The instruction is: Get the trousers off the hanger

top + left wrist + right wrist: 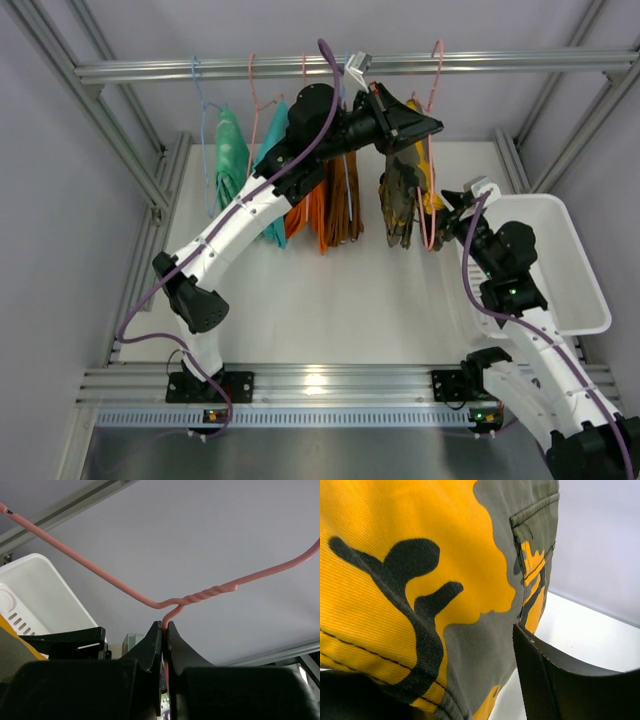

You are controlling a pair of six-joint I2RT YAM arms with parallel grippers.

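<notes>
Up at the rail (150, 70), the left gripper (164, 627) has its jaws pinched together on the pink hanger (200, 598), just under the twist in its neck. The patterned trousers (400, 200) hang from that hanger, draped over its bar, at the right end of the row. Beside them hang the brown (345, 210), orange (315, 220), teal (275, 235) and green (230, 160) pairs. The right gripper (447, 212) is at the patterned cloth's right side. Its jaws sit wide with the yellow-and-dark fabric between them, but I cannot tell if they are squeezing it. A white bin (575, 290) rests on the surface (330, 300) at right.
</notes>
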